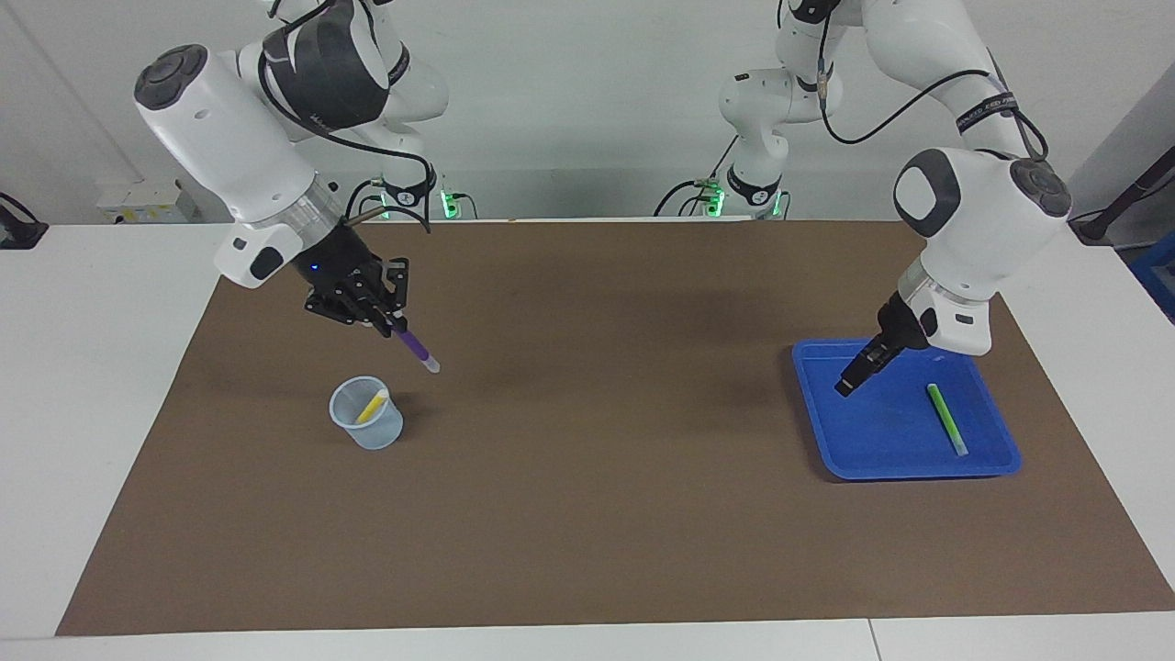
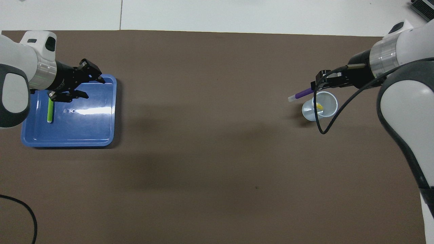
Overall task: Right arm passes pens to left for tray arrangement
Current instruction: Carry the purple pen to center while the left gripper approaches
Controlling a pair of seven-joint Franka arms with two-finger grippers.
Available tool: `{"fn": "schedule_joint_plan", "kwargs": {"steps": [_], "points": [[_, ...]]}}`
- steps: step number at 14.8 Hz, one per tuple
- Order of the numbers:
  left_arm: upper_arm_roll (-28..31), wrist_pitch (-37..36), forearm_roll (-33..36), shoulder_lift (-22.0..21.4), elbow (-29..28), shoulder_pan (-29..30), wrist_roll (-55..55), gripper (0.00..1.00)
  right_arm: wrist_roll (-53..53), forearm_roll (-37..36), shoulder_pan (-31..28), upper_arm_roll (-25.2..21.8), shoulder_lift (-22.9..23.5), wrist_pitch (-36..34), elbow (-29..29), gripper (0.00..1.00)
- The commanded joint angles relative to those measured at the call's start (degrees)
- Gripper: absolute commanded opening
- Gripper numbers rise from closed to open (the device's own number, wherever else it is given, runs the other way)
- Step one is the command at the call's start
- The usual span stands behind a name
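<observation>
A white table (image 1: 110, 367) carries a brown mat (image 1: 587, 477) that covers most of its top. On the mat rest 2 things, well apart: a blue tray (image 1: 826, 441) toward the left arm's end and a translucent pale-blue cup (image 1: 367, 424) toward the right arm's end. The cup seems to stand upright.

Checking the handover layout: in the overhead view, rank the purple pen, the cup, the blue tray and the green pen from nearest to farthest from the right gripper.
1. purple pen, held in the right gripper
2. cup, just under it
3. blue tray, at the left arm's end
4. green pen, lying in the tray
</observation>
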Motion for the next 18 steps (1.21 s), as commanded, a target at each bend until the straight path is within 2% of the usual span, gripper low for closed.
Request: {"fn": "schedule_joint_plan", "kwargs": {"steps": [1,6,9,14,18], "points": [[-0.72,-3.30,-2.17,-1.79,-0.30,-2.43,-6.97,0.74,9.85,4.37,0.48,0.92,0.14,1.59,0.16,0.05],[-7.22,-2.08,-5.86,-2.23,0.66,-7.00,-32.87,0.79,32.25,12.10,6.89,1.01,0.32,8.63,-0.98,0.05],[-7.59,-1.73,-6.04,-2.23,0.58,-11.66,-45.54,0.80,41.85,16.42,9.70,1.01,0.41,11.62,-0.98,0.05],[-7.59,4.50,-13.94,-2.06,2.07,-15.36,-64.53,0.80,47.41,16.42,13.57,0.92,0.67,15.75,-2.04,0.05],[-8.98,10.38,-14.48,-2.23,3.40,-16.32,-74.65,0.80,47.15,16.25,13.76,0.92,0.49,16.81,-3.09,0.05]]}}
